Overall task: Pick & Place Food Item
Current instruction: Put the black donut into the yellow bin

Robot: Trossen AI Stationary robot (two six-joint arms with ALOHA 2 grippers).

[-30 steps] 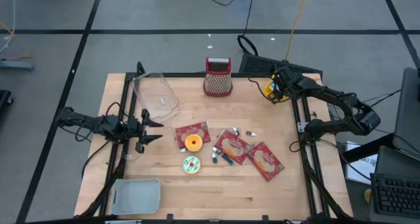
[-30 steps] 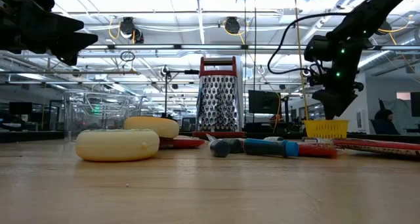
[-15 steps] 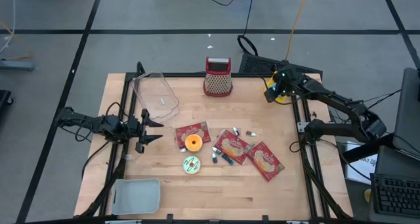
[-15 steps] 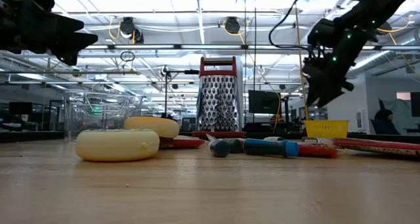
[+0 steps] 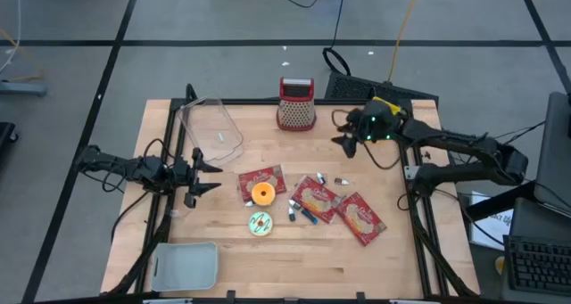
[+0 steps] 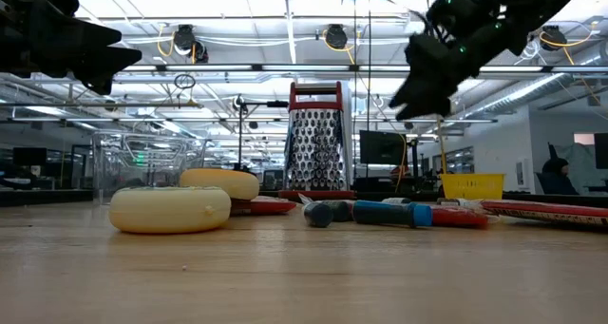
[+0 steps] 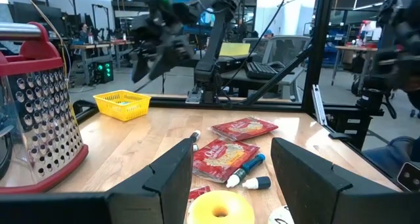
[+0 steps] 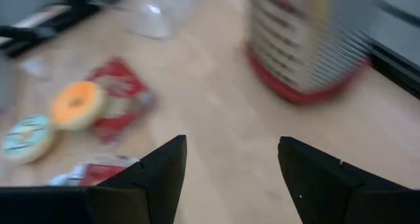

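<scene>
An orange donut (image 5: 262,193) lies on a red packet (image 5: 261,181) near the table's middle. A teal donut (image 5: 260,222) lies just nearer. Two more red packets (image 5: 314,197) (image 5: 359,217) lie to their right. My right gripper (image 5: 343,145) hangs open in the air over the far right of the table, slanting down toward the donuts (image 8: 77,104); nothing is between its fingers (image 8: 230,178). My left gripper (image 5: 210,175) waits open and level at the table's left edge, pointing across at the donut (image 7: 220,207).
A red-framed grater (image 5: 296,105) stands at the far edge, and a clear container (image 5: 211,130) lies at the far left. A yellow basket (image 6: 472,184) sits at the far right corner and a grey tray (image 5: 186,264) at the near left. Markers (image 5: 303,213) lie between the packets.
My right gripper has risen from above the yellow basket at the far right corner and swung toward the table's middle. It has tipped from pointing steeply down to a shallow downward slant and stayed open. Nothing on the table has moved.
</scene>
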